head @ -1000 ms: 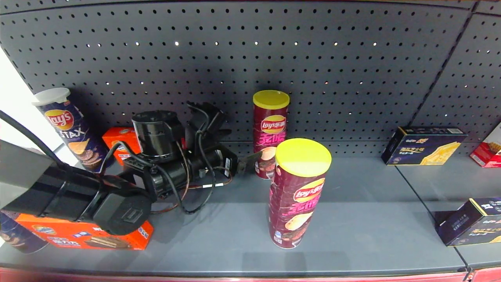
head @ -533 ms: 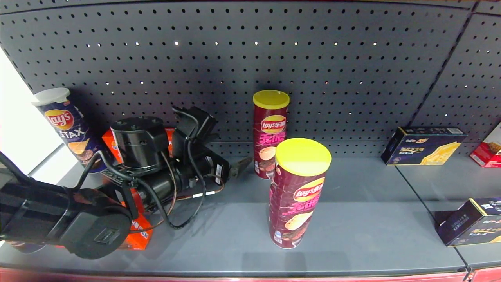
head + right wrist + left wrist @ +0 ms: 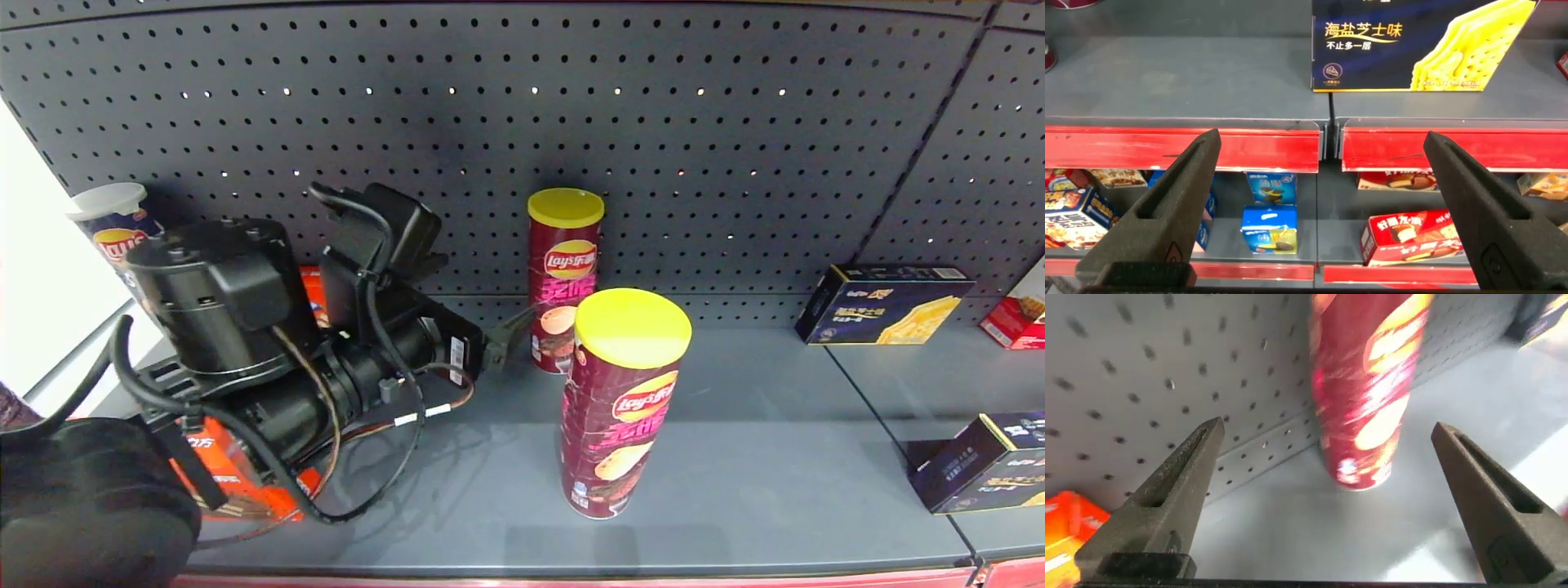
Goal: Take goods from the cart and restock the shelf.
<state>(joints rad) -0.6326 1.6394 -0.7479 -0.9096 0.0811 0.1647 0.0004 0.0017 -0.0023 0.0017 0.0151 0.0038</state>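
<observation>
Two crimson chip cans with yellow lids stand upright on the grey shelf: a rear can by the pegboard and a front can nearer the edge. My left gripper lies low over the shelf, just left of the rear can and apart from it. In the left wrist view the left gripper is open and empty, with a crimson can standing beyond its fingers. My right gripper is open and empty, facing a shelf front with a navy biscuit box on it.
A dark blue chip can stands at the far left, with orange boxes partly hidden under my left arm. Navy boxes and a red box lie at the right. Red price rails front lower shelves holding snack boxes.
My left arm has drawn back to the left and lifted toward the camera, now covering most of the orange boxes and the blue can. Its open gripper stays beside the rear can.
</observation>
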